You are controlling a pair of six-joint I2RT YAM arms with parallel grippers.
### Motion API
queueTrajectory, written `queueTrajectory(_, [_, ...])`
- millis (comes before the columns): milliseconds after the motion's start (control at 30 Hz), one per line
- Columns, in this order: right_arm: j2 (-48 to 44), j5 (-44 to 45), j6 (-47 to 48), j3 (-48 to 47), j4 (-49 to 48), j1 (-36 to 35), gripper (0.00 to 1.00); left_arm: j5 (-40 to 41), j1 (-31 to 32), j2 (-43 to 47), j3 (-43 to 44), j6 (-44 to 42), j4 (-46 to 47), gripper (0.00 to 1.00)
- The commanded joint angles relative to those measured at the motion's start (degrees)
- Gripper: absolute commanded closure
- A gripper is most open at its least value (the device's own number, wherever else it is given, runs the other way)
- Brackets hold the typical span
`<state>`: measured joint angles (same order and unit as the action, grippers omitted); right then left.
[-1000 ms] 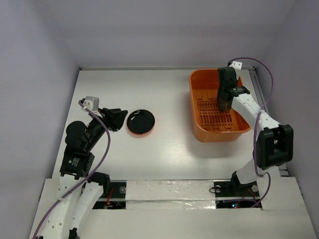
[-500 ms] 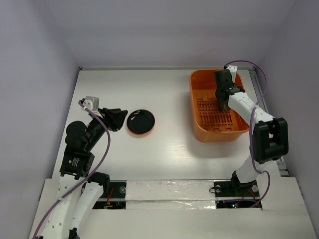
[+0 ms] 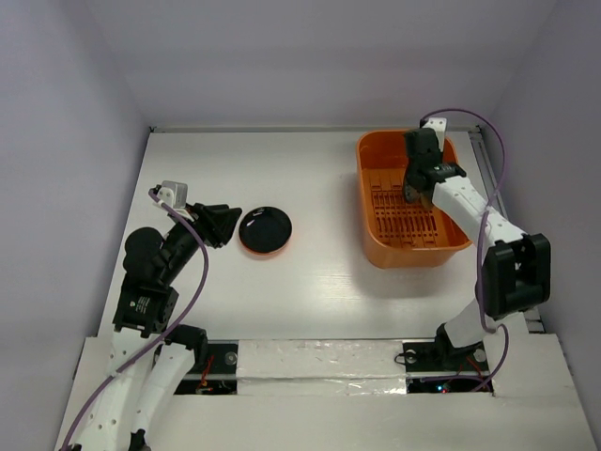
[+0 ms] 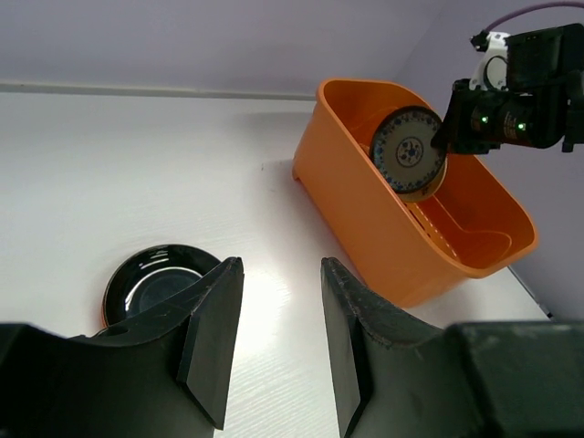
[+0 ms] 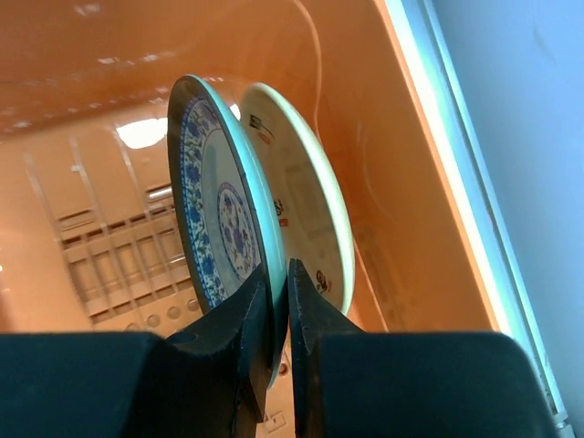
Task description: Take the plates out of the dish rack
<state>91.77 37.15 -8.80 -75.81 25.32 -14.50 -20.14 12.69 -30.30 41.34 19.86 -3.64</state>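
Observation:
The orange dish rack (image 3: 413,256) stands at the right of the table. Two plates stand on edge at its back right: a blue-patterned plate (image 5: 214,228) and a cream plate (image 5: 315,214) just behind it. My right gripper (image 5: 278,274) is shut on the blue-patterned plate's lower rim, one finger on each face. The left wrist view shows that plate (image 4: 408,152) upright in the rack with the right gripper (image 4: 452,128) on it. A black plate (image 3: 265,230) lies flat on the table at left, with an orange-red edge under it. My left gripper (image 4: 281,274) is open and empty beside the black plate (image 4: 160,283).
The rack's ribbed, slotted floor (image 5: 109,246) is bare in front of the two plates. The rack's right wall (image 5: 392,164) is close behind the cream plate. White tabletop (image 3: 319,188) lies between the black plate and the rack.
My right gripper has risen a little, and the plate in it has shifted slightly left. The left arm and the black plate have not moved.

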Motion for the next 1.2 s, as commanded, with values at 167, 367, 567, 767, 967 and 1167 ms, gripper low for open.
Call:
queueTrajectory(167, [-10.71,2.06,1.77,-2.94,-2.03,-4.92,0.96,-1.39,0.14,-0.54,0.05,0.45,3.29,0.63])
queueTrajectory(367, [-18.72,-2.50,-0.94,-3.64,-3.87,-10.36,1.00,-1.57,-0.38,-0.81,-0.03,0.62,4.07,0.63])
queueTrajectory(567, [-21.73,-33.31,-9.90,2.50,-19.49,-14.41,1.00,-1.57,-0.91,-0.72,-0.12,0.80,4.61,0.63])
queueTrajectory(767, [-6.53,-39.33,-14.22,-1.18,-23.81,-24.07,1.00,-1.13,-1.44,-0.46,-0.03,0.53,4.25,0.63])
queueTrajectory(967, [4.81,-44.09,-19.32,-4.95,-29.80,-29.44,1.00,-0.78,-1.44,-0.37,0.05,0.36,3.99,0.63])
queueTrajectory(1167, [13.26,-45.32,-20.82,-6.72,-29.36,-30.94,0.96,-1.04,-1.44,-0.54,0.05,0.36,3.99,0.63])
